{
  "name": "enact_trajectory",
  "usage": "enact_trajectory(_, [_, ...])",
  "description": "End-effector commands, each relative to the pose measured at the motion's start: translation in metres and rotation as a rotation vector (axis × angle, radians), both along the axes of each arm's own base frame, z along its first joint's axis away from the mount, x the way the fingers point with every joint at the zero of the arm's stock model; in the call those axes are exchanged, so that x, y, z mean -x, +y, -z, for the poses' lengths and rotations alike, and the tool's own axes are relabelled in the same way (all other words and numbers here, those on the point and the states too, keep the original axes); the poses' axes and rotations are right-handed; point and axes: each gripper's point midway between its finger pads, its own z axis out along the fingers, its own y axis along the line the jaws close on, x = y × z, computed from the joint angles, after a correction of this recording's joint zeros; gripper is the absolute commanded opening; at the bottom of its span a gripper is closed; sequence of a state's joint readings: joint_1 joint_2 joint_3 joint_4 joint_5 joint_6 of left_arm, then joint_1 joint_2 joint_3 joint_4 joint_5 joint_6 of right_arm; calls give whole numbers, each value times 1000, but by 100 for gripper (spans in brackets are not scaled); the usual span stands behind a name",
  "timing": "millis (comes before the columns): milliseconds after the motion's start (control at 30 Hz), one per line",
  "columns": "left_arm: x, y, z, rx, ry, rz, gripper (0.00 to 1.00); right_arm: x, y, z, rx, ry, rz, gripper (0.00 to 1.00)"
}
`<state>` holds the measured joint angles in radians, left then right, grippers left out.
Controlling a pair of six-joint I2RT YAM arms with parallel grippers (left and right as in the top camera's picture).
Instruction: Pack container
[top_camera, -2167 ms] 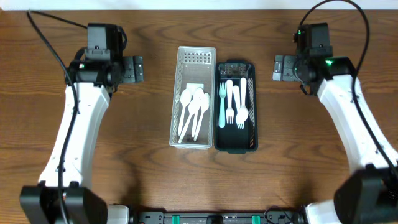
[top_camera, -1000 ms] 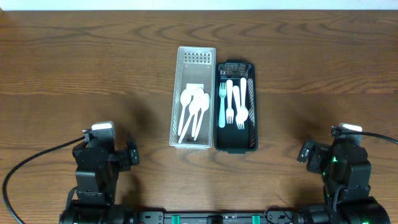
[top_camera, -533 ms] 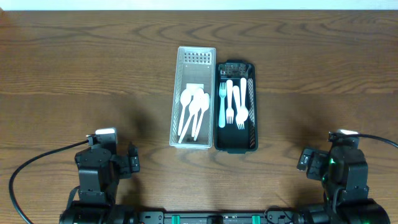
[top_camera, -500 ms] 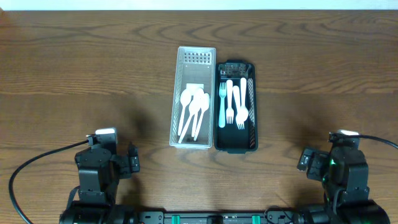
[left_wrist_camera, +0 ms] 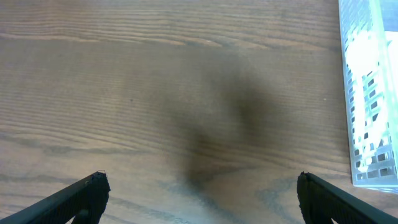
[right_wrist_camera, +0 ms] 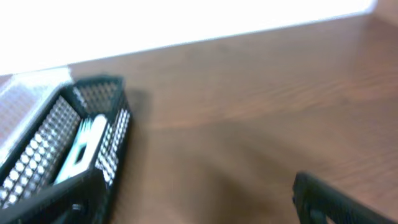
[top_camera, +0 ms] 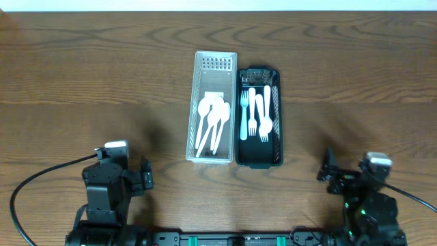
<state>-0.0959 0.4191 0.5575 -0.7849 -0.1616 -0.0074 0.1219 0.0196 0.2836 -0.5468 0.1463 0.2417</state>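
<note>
A white perforated basket in the middle of the table holds several white spoons. Right beside it, a black perforated basket holds several white and pale blue forks. My left gripper is open and empty at the front left, far from the baskets; its wrist view shows bare wood between the fingertips and the white basket's edge. My right gripper is open and empty at the front right; its blurred wrist view shows the black basket to the left.
Black cables trail from both arms near the table's front edge. The wooden table lies to the left and right of the baskets.
Both arms pulled back from the far side of the table to the front edge. In the last half second the right wrist tilted upward; the left arm stayed still.
</note>
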Motion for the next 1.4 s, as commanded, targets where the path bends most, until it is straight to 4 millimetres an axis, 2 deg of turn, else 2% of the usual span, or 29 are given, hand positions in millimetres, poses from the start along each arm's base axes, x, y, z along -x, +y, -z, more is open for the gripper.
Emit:
enact_trajectory(0, [0, 0, 0, -1, -2, -4, 98, -14, 17, 5, 32, -75, -105, 99])
enact_trajectory(133, [0, 0, 0, -1, -2, -4, 98, -28, 19, -8, 152, -231, -125, 99])
enact_trajectory(200, [0, 0, 0, -1, -2, -4, 98, -31, 20, -2, 201, -250, -131, 99])
enact_trajectory(267, [0, 0, 0, -1, -2, -4, 98, -33, 20, 14, 216, -217, -137, 99])
enact_trajectory(300, [0, 0, 0, -1, -2, -4, 98, -32, 22, 16, 221, -207, -150, 99])
enact_trajectory(1367, [0, 0, 0, -1, -2, -4, 98, -32, 23, 15, 216, -212, -157, 99])
